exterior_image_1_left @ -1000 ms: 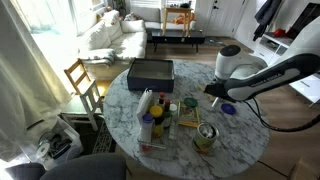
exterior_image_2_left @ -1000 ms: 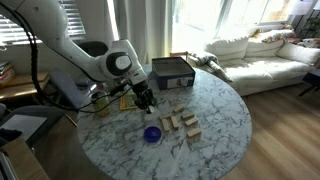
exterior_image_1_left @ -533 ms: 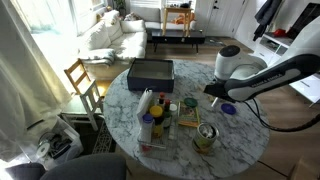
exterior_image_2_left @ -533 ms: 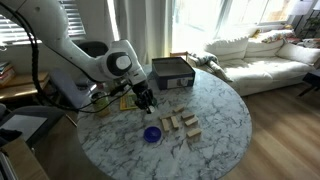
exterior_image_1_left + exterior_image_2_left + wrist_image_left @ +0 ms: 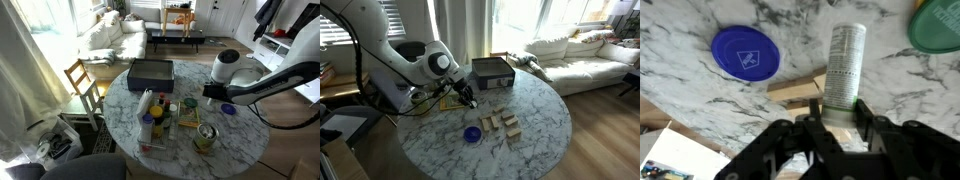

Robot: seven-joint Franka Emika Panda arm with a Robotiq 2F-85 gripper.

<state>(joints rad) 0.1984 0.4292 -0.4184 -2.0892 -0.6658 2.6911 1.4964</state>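
1. End effector: The end effector (image 5: pixel 845 118) hangs above the marble tabletop (image 5: pixel 535 120), near its middle. In the wrist view its 2 fingers (image 5: pixel 824 122) are drawn partly together and pinch a white printed cylinder (image 5: pixel 845 133), which fills the gap between them. In both exterior views the cylinder is too small to make out clearly.

2. Held item: The white printed cylinder is off the tabletop and clamped between the fingers.

3. Items below the end effector, wrist view:
- A wooden piece (image 5: pixel 847 60) appears directly beyond the fingertips.
- A second wooden piece (image 5: pixel 795 90) lies on the marble just beside the first.
- A blue disc (image 5: pixel 745 52) lies flat, near the second piece but apart from it.
- A green round item (image 5: pixel 938 25) is cut off by the corner of the view.

4. Other items, exterior view:
- A group of loose wooden blocks (image 5: pixel 502 124) lies near the middle of the tabletop, just beside the blue disc.
- A black box (image 5: pixel 490 72) rests at the far edge, well apart from the end effector.
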